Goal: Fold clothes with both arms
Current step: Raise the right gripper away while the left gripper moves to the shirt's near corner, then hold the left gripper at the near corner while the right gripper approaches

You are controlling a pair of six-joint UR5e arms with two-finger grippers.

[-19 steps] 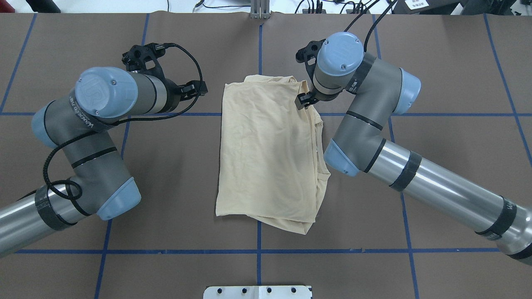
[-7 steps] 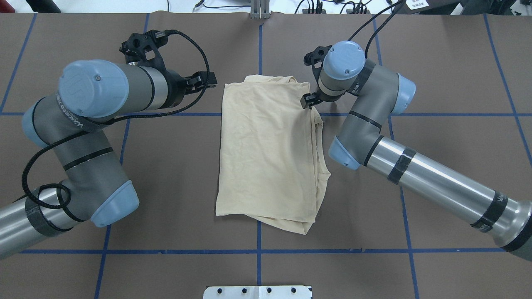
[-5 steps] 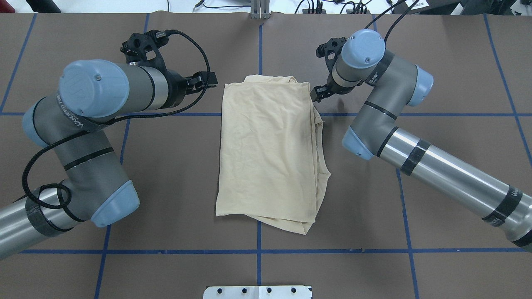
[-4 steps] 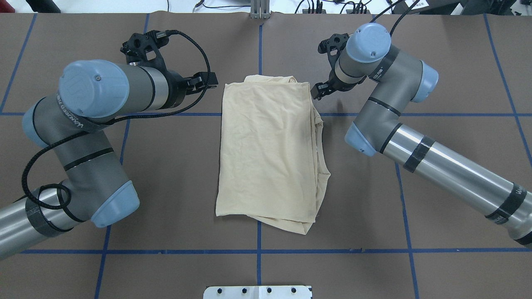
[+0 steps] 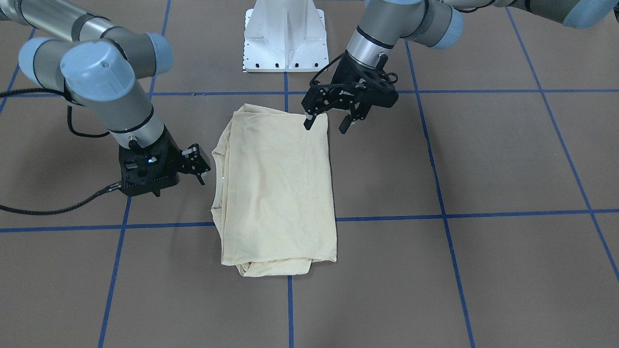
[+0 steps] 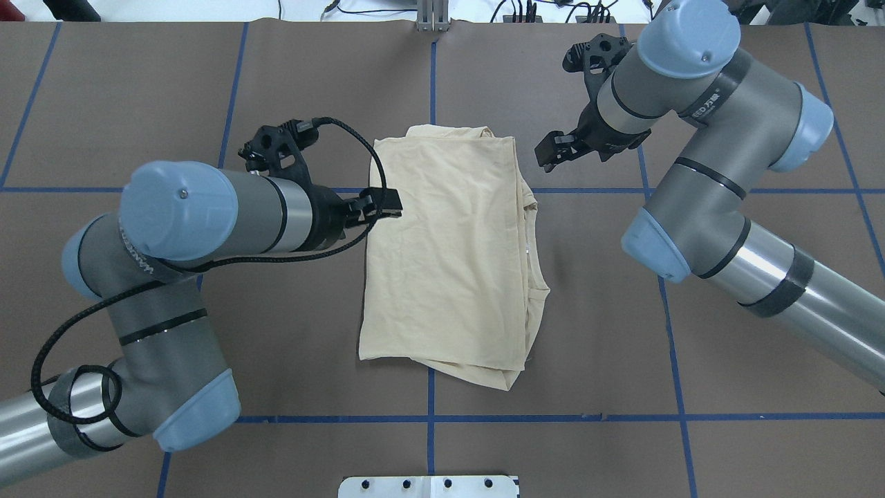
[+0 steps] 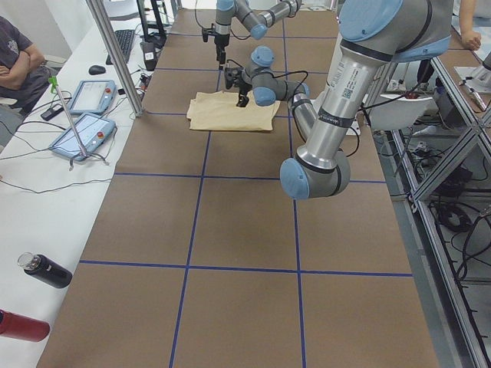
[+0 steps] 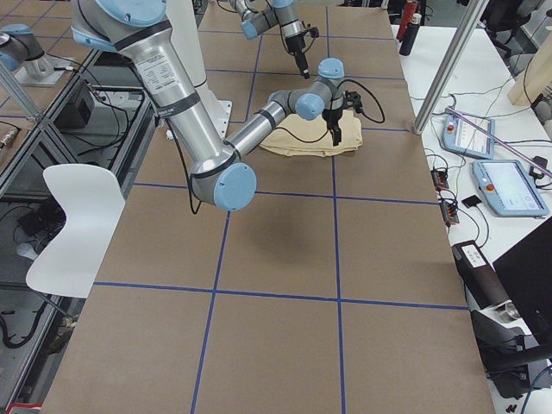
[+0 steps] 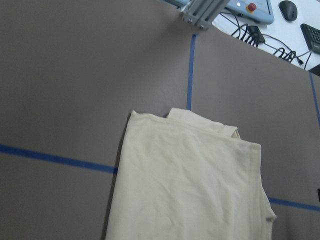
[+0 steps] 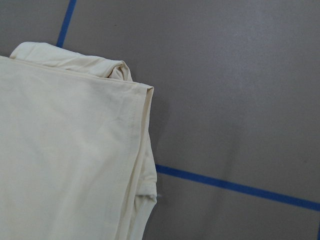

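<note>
1. The left arm (image 6: 207,221) comes in from the near left corner of the brown worktop (image 6: 290,325), which blue tape lines (image 6: 553,418) divide into squares. Its grey forearm lies roughly level and points toward the middle.
2. The left gripper (image 5: 326,124) hangs raised over the T-shirt's left long edge. Its fingers (image 5: 308,123) are spread wide with nothing between them. In the front-facing view, one sits over the cloth's margin and the other over bare worktop just beside it. The views disagree on how far along the edge it hangs.
3. The T-shirt (image 6: 449,256) lies flat in the middle of the worktop, folded into a long rectangle with a plain cream side up, lightly creased.
   - It straddles the centre tape line, and a cross line passes under its far part.
   - Its left edge is one clean fold.
   - Its right edge shows stacked layers stepping outward.
   - A lower layer pokes out at both the near and far ends.
4. The white base plate (image 6: 429,486) sits at the worktop's near edge, in line with the T-shirt and well apart from it.
5. The right gripper (image 6: 547,153) hovers beside the T-shirt's right side, near the cloth but clear of it, over bare worktop. Its fingers appear parted and hold nothing.
6. The right arm (image 6: 698,200) reaches in from the right edge, its silver tube rising to a bent elbow and its wrist turned back toward the T-shirt
</note>
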